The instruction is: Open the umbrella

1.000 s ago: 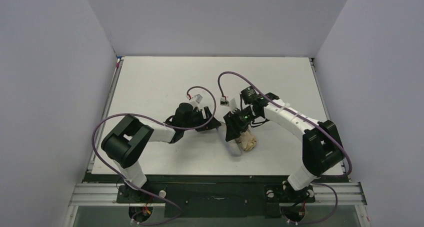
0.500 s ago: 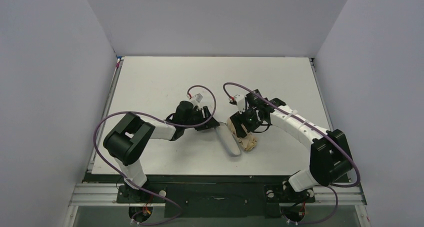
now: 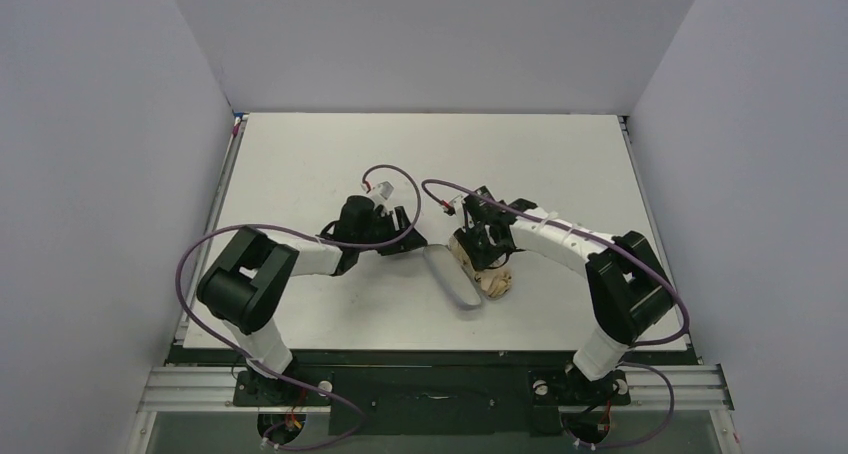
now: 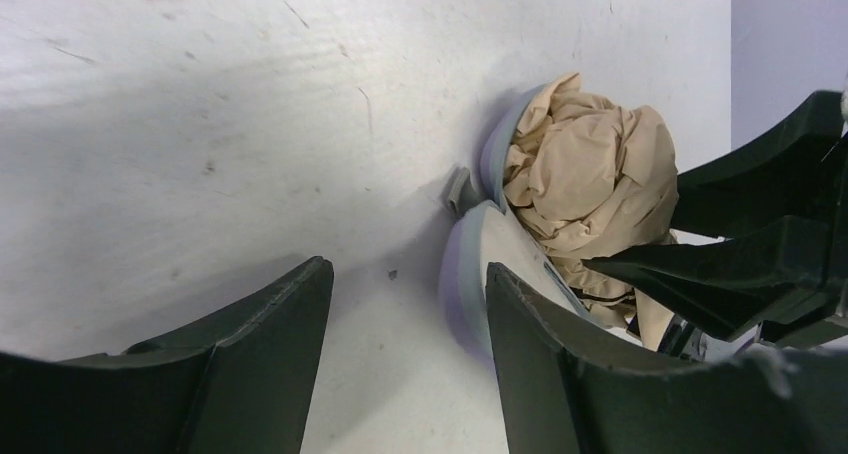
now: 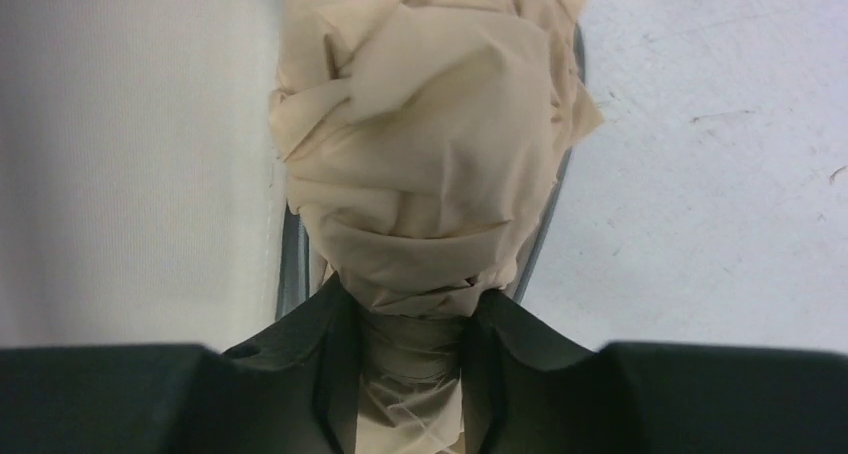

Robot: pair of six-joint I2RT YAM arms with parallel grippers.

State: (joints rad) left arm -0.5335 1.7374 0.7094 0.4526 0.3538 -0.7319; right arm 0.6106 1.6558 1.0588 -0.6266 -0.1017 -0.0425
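your right gripper (image 5: 412,349) pinches the bundled tan umbrella (image 5: 430,164), which lies in the opened lavender case (image 3: 452,279) near the middle of the table (image 3: 320,154), toward its near edge. your left gripper (image 4: 408,279) has its jaws spread, just beside the case.

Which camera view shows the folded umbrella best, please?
The right wrist view: the umbrella fills the frame in tan folds, with the right claw closed around its near end. The left wrist view shows only a crumpled end against the lavender case; the top view shows a small tan patch.
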